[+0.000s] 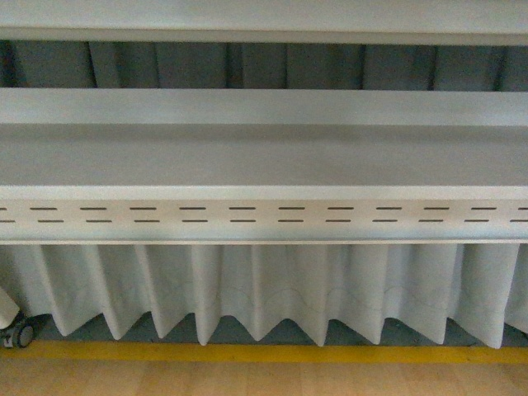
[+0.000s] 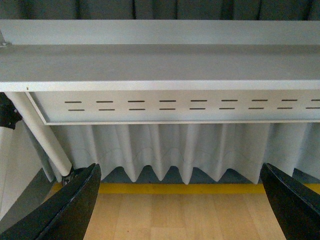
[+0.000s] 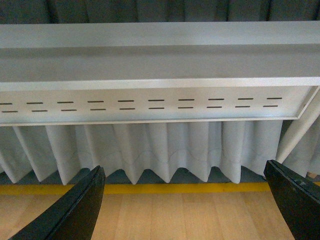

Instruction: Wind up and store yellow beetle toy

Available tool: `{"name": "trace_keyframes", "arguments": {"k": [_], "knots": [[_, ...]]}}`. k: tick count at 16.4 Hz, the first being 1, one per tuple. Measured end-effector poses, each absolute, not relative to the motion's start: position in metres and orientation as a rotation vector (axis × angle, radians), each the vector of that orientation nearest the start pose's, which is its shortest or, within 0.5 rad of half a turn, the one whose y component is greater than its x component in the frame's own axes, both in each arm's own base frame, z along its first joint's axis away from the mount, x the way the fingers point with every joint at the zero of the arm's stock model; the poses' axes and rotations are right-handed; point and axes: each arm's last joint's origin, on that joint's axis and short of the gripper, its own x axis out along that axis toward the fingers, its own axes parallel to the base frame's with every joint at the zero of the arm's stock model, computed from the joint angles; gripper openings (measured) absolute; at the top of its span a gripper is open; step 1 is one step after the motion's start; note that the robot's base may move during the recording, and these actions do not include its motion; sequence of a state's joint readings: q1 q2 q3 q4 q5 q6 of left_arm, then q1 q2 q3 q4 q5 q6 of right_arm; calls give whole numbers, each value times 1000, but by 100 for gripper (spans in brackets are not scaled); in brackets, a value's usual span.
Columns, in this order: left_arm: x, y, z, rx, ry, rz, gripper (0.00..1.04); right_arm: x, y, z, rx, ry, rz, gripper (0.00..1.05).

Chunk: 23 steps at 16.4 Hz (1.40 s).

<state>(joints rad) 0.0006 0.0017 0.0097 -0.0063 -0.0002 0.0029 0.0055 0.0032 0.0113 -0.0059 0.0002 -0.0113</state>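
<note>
Front view: white shelf [image 1: 264, 157] with a slotted front panel [image 1: 264, 216], a second shelf edge above it, grey curtain behind. Below hangs a pleated white cloth skirt [image 1: 264, 289], then a yellow floor stripe [image 1: 264, 353] and light wood floor [image 1: 264, 379]. A caster wheel [image 1: 20, 334] sits at far lower left. No arm shows in this view.

Left wrist view: left gripper [image 2: 181, 205] with black fingers [image 2: 70, 205] spread wide apart, nothing between them, hanging over the wood floor and facing the same shelf. A white slanted leg tube [image 2: 42, 135] runs down under the shelf's end.

Right wrist view: right gripper [image 3: 184, 205] also released, fingers [image 3: 75, 210] far apart and empty, facing shelf, skirt and yellow stripe.

The yellow beetle toy is not visible in any of the three views; its location can't be told
</note>
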Motion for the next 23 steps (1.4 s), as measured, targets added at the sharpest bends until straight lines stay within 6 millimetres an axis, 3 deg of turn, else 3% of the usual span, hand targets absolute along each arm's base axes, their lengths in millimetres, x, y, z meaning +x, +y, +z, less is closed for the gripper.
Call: {"name": "trace_keyframes", "arguments": {"k": [23], "knots": [[97,0,166,3,-3,1,98,97,1,167,-11,-4,5,98]]}}
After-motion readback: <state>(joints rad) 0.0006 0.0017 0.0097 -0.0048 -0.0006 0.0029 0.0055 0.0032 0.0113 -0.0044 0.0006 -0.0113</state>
